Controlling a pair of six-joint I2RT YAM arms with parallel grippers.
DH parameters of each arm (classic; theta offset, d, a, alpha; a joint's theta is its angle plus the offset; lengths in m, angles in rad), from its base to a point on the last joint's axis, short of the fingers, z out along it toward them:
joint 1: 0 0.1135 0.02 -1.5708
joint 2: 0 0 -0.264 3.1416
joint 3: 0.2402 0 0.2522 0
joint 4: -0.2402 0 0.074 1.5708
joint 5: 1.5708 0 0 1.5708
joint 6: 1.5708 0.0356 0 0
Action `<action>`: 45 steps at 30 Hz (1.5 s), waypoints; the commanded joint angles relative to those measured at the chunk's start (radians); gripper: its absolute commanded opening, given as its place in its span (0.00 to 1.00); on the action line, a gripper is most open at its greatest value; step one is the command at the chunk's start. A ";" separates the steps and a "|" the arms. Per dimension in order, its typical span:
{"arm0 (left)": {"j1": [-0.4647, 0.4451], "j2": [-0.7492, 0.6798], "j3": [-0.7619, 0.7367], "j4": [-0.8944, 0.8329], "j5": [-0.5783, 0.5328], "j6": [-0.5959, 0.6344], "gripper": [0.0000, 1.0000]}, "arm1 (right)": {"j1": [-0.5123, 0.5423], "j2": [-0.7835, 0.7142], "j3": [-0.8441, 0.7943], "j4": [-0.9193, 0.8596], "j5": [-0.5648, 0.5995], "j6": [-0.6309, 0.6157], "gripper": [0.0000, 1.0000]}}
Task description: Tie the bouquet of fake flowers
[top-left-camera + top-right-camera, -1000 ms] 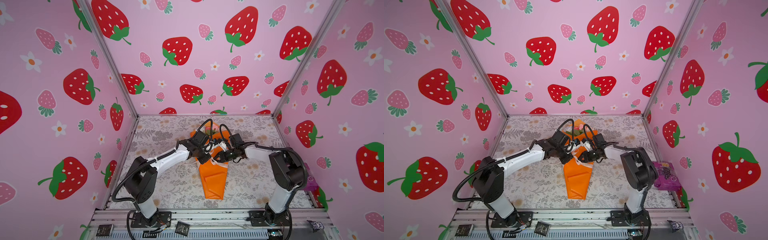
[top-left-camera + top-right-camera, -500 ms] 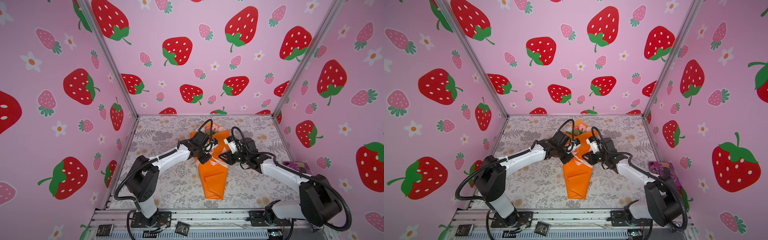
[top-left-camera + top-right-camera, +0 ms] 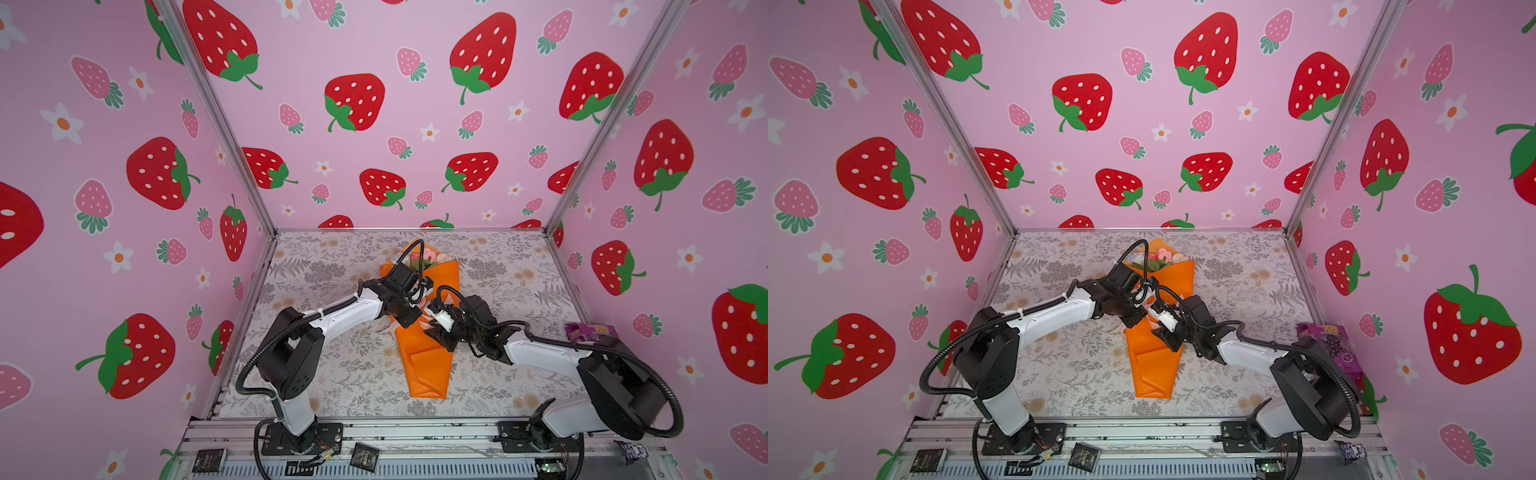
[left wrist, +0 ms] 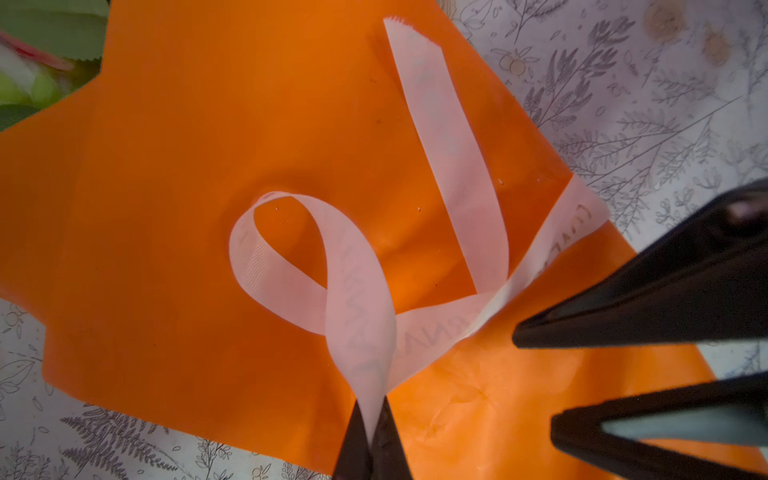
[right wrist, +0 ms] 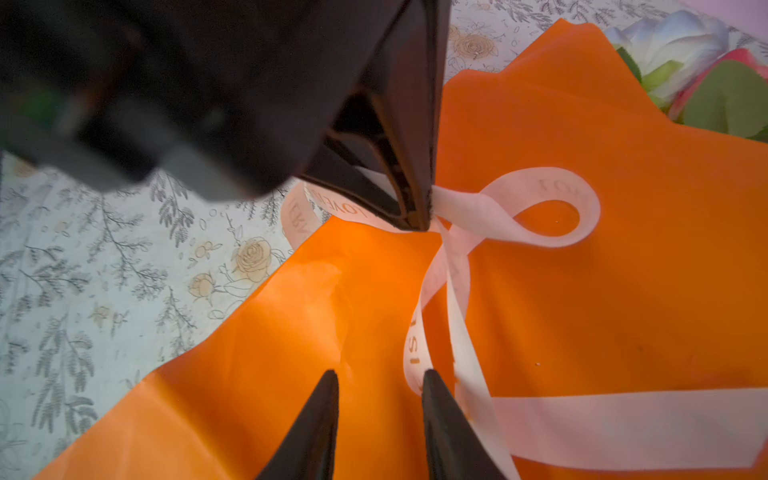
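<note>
The bouquet of fake flowers [image 3: 424,259] [image 3: 1158,257] lies in an orange paper cone [image 3: 424,361] [image 3: 1152,365] on the floral table, blooms toward the back wall. A cream ribbon [image 4: 357,291] [image 5: 623,428] crosses the cone's middle in a loose loop with a free tail. My left gripper [image 4: 372,415] [image 3: 409,322] is shut on the ribbon just below where the loop's strands cross. My right gripper [image 5: 378,374] [image 3: 434,328] stands open over the orange paper. One of its fingertips [image 5: 428,376] rests against a ribbon strand, and that strand is between the jaws.
A purple packet [image 3: 590,330] [image 3: 1329,345] lies at the table's right edge beside the right arm. Pink strawberry walls close in the left, back and right sides. A metal rail [image 3: 415,432] runs along the front.
The right arm's elbow has dropped and swung out to the right, leaving the arm stretched low. Its gripper stays by the ribbon at the cone's middle. The left gripper keeps its hold.
</note>
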 commanded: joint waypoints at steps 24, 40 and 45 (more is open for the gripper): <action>0.012 0.033 0.036 0.006 0.009 -0.042 0.00 | 0.003 0.144 0.010 0.104 0.047 -0.141 0.19; 0.033 -0.061 -0.011 -0.030 0.058 -0.229 0.41 | -0.069 -0.122 -0.011 -0.159 -0.207 0.287 0.00; 0.091 -0.190 -0.117 0.008 0.107 -0.334 0.51 | -0.178 -0.143 -0.003 -0.191 -0.420 0.468 0.00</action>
